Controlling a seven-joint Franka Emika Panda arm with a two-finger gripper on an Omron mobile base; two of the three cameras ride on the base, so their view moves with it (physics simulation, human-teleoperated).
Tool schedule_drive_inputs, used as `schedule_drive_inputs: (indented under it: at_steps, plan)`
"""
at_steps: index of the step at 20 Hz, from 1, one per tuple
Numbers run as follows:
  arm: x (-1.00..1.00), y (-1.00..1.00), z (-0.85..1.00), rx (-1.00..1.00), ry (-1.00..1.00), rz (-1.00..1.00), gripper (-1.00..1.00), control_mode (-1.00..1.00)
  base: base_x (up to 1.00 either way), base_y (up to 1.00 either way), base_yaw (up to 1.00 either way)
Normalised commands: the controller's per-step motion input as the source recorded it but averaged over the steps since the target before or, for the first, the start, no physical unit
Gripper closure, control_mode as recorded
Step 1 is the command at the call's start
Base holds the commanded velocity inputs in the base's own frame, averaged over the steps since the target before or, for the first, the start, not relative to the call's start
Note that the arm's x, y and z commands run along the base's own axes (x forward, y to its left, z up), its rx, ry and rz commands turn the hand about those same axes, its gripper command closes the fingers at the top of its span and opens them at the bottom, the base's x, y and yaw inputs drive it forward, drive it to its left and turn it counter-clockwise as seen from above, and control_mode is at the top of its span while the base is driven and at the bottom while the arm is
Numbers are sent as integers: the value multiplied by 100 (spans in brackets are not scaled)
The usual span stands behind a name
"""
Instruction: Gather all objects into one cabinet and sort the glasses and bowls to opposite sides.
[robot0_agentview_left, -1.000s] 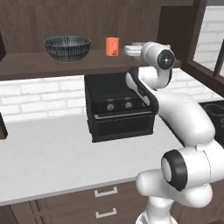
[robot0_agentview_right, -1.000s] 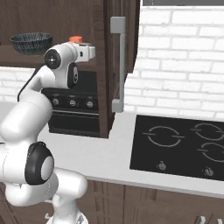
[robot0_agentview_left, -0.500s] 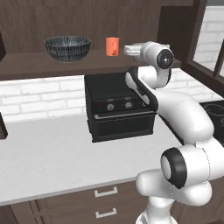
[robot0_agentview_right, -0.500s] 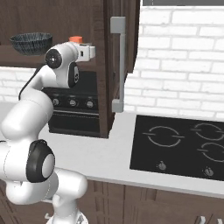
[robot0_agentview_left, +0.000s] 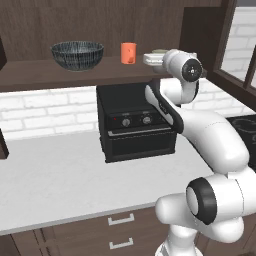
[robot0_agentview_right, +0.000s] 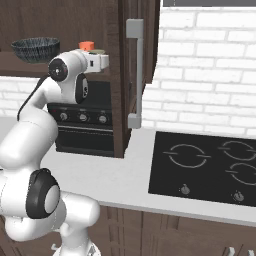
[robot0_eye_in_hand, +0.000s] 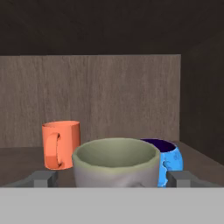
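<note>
Gripper (robot0_eye_in_hand: 112, 178) is spread wide, fingertips (robot0_eye_in_hand: 43, 177) either side of the grey-beige mug (robot0_eye_in_hand: 116, 162) and clear of its wall as far as the hand view shows. So the mug reads as released, standing upright on the cabinet shelf (robot0_agentview_left: 30, 70).

Step in hand, my read: back out after the placement. To do it well:
- Pull straight back along the gripper axis, no sideways drift. The orange cup (robot0_eye_in_hand: 61, 144) is just beside the mug on one side and the blue cup (robot0_eye_in_hand: 168, 162) sits close behind on the other. Any yaw clips one of them.
- Keep the jaws wide until the tips are past the mug rim.
- Don't lift early. Can't tell how much room there is under the cabinet top.
- Mind the open cabinet door (robot0_agentview_right: 134, 75) at the arm's right when swinging away.

Layout now: bowl (robot0_agentview_left: 77, 54) at the far left of the shelf, orange cup (robot0_agentview_left: 128, 52) well apart from it toward the right, mug and blue cup grouped with it at the right end. Sorting looks about done: bowl one side, cups the other.

Looks:
- Mug: grey-beige, matte, thick wall, wide mouth, olive-tinted inside. Handle not visible from here.
- Orange cup: plain, straight-sided, handle facing the camera.
- Blue cup: bright blue, mottled, dark inside.
- Bowl: wide, dark, fine pale radial stripes, much wider than the cups.

Below the shelf on the bench (robot0_agentview_left: 55, 175): black toaster oven (robot0_agentview_left: 136, 127), not involved.
</note>
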Motion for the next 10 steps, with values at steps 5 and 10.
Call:
schedule_drive_inputs:
  at_steps: [5, 10]
  plan:
    - [-34, -6, 0, 0, 0, 0, -100, -100, 0, 0, 0]
    - [-42, -4, 24, 0, 0, 0, -100, -100, 0, 0, 0]
